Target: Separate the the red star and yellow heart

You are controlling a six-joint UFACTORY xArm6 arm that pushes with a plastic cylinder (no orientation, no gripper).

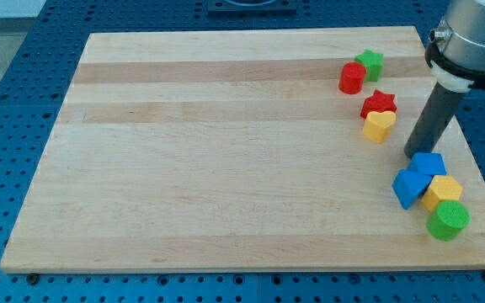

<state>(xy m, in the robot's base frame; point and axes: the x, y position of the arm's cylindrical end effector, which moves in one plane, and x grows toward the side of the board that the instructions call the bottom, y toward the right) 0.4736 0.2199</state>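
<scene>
The red star (379, 103) lies near the view's right on the wooden board (226, 151). The yellow heart (379, 125) touches it just below. My tip (413, 155) rests on the board to the right of and slightly below the yellow heart, a short gap away. It stands just above the blue cube (429, 163).
A red cylinder (353, 78) and a green star (370, 61) sit together above the red star. Below my tip is a cluster: the blue cube, another blue block (409, 187), a yellow block (442, 192) and a green cylinder (449, 220) near the board's right edge.
</scene>
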